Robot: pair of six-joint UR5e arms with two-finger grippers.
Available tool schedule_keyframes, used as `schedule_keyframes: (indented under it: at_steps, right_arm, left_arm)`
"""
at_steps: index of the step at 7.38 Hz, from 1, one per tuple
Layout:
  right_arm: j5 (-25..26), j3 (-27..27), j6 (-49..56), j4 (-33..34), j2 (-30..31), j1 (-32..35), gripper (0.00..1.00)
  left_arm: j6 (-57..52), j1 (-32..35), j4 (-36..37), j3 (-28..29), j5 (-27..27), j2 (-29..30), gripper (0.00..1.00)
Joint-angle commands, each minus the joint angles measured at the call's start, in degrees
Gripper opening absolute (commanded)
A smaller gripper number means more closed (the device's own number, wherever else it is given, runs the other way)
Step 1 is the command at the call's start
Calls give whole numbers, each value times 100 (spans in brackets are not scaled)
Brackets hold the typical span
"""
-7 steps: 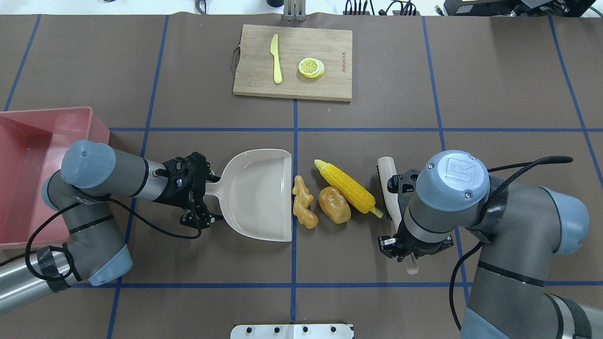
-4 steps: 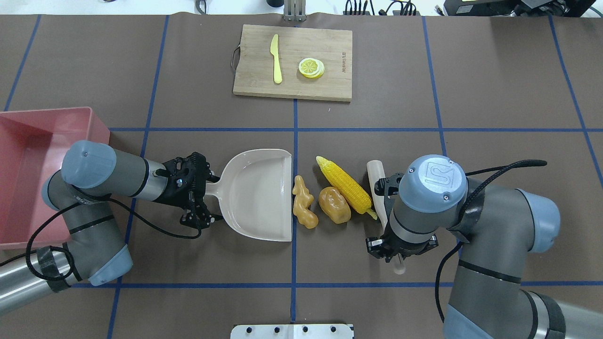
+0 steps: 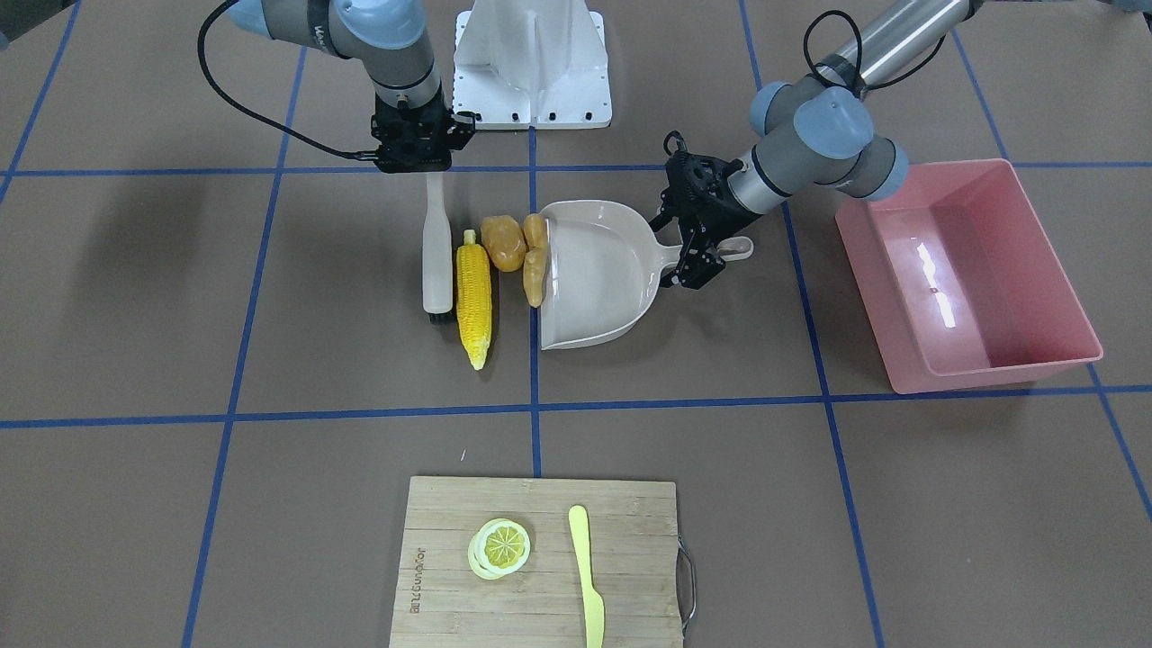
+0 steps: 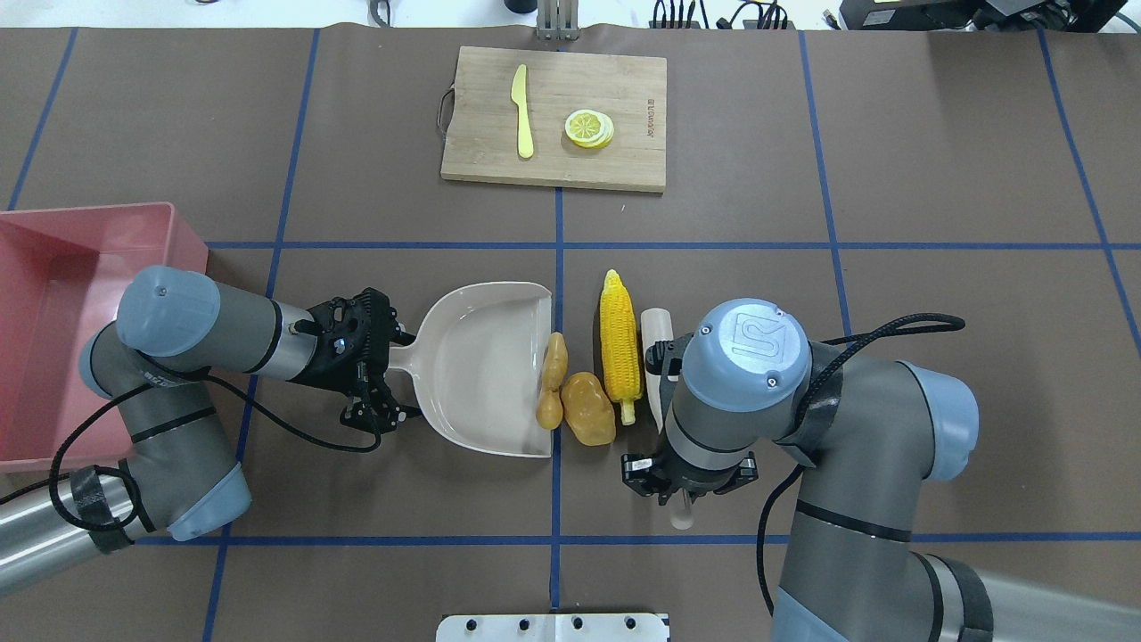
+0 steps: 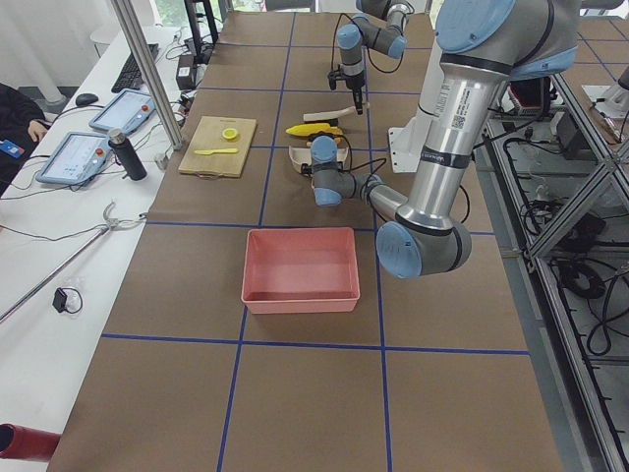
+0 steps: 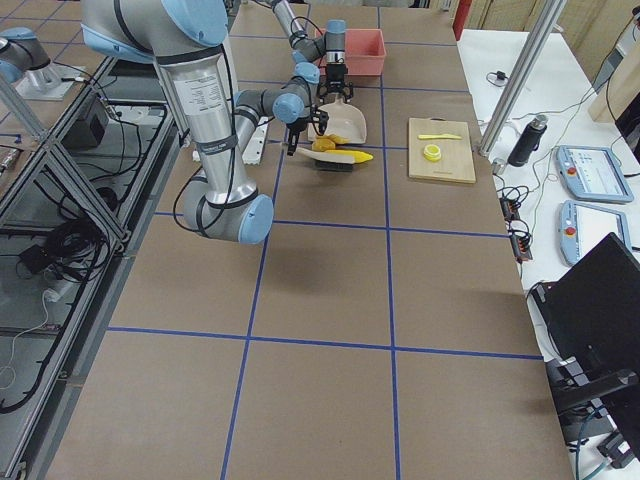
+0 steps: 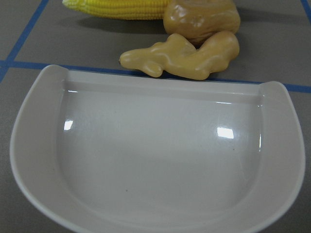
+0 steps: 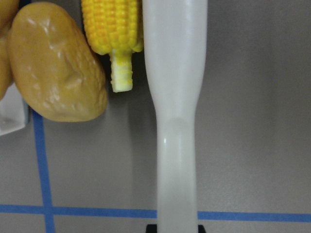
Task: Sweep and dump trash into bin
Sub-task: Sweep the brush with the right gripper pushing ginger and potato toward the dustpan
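Pink plastic is at my far left: the bin (image 4: 53,294) stands open on the brown table (image 4: 802,178), and my left arm comes in by its right side. My left pincer (image 4: 379,366) is pressed on the handle of the beige dustpan (image 4: 481,383) and holds it flat on the table, with the open lip turned to the right. At this lip lies the ginger (image 4: 553,379), touching the edge; if it is already a little on the lip, I cannot tell. Far across the table, about the middle, is a wooden board (image 4: 624,89) with a yellow knife (image 4: 522,111) and lemon slices (image 4: 589,127) on it. Just right of the ginger, touching it, sits the potato (image 4: 588,408), outside the dustpan. Next comes the corn (image 4: 620,348), lying parallel to the lip, its stalk end beside the potato. The white brush (image 4: 657,325) lies against the right side of the corn, along its length. My right pincer (image 3: 425,162) is pinching the handle of this brush. All three pieces of trash are well apart from the bin.
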State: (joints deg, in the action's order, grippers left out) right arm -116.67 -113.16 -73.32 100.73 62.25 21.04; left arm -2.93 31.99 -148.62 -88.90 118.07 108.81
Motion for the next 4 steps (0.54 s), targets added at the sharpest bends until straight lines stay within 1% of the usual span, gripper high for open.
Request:
schedule_keyframes:
  at_steps: [1, 4]
  right_arm:
    - [-31, 13, -323, -10, -344, -100, 0]
    - [-22, 48, -464, -10, -494, -258, 0]
  left_arm:
    - [3, 0, 0, 13, -3, 0, 98]
    - [3, 0, 0, 31, -3, 0, 98]
